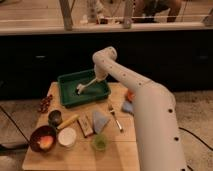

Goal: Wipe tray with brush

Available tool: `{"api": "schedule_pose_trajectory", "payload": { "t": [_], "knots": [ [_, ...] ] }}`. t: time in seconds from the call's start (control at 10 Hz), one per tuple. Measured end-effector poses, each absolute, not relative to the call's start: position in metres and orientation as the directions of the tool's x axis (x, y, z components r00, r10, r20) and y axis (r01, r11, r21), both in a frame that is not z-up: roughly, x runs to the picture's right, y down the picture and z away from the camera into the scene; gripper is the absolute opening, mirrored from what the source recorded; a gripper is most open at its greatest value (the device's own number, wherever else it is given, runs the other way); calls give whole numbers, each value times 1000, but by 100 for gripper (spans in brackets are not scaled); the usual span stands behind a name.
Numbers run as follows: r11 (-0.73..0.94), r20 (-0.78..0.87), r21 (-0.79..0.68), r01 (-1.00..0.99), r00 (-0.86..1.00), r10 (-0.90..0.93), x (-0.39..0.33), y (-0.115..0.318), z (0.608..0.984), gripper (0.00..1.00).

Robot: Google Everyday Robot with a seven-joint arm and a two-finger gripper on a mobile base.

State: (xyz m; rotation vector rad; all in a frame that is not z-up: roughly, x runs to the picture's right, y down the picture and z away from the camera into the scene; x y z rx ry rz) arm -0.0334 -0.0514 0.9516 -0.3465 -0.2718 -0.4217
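Observation:
The dark green tray (pixel 65 83) sits at the back of the wooden table (pixel 82 156). My gripper (pixel 96 78) reaches down over the tray's right half from the white arm (pixel 150 110). It is shut on the handle of the pale cream brush (pixel 85 86). The brush slants down to the left, and its whitish head (pixel 79 90) rests on the tray floor near the middle.
In front of the tray lie a silver fork (pixel 115 116), a blue cloth (pixel 100 120), a brown box (pixel 85 125), a yellow-handled tool (pixel 68 121) and a dark cup (pixel 55 117). Nearer stand a red bowl (pixel 42 138), a white cup (pixel 67 137) and a green cup (pixel 100 143).

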Motion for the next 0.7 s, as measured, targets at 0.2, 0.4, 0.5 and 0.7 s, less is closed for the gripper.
{"api": "schedule_pose_trajectory", "payload": {
  "t": [0.2, 0.4, 0.5, 0.7],
  "knots": [
    [829, 357, -262, 493, 848, -392, -29, -34, 938, 0],
    [827, 349, -260, 498, 847, -400, -6, -33, 928, 0],
    [833, 332, -258, 490, 854, -400, 8, -35, 924, 0],
    [850, 292, -249, 464, 873, -391, 26, -49, 922, 0]
  ]
}}
